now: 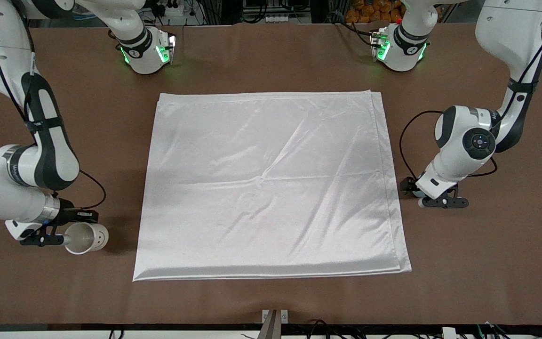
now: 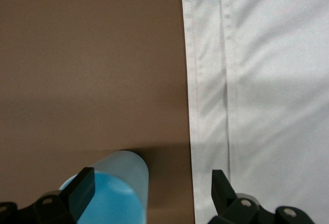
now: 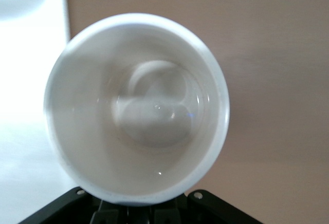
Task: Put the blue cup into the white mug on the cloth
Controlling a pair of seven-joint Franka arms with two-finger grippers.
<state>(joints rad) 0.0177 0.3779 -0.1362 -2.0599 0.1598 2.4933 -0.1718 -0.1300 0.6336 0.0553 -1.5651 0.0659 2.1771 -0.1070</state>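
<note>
The white cloth (image 1: pixel 271 188) lies flat in the middle of the brown table. My right gripper (image 1: pixel 66 239) is shut on the rim of the white mug (image 1: pixel 86 238) and holds it tilted, low over bare table beside the cloth's near corner at the right arm's end. The right wrist view looks into the empty mug (image 3: pixel 139 106); its handle is hidden. My left gripper (image 1: pixel 440 201) is above the table beside the cloth's edge at the left arm's end. It is open (image 2: pixel 151 188), with one finger (image 2: pixel 82 188) over the mouth of the blue cup (image 2: pixel 115 193). The hand hides the cup in the front view.
The cloth's folded double edge (image 2: pixel 208 80) runs beside my left gripper, and its corner (image 3: pixel 31 39) shows beside the mug. The two arm bases (image 1: pixel 148 52) (image 1: pixel 398 47) stand farthest from the front camera. A small metal bracket (image 1: pixel 274 319) sits at the near table edge.
</note>
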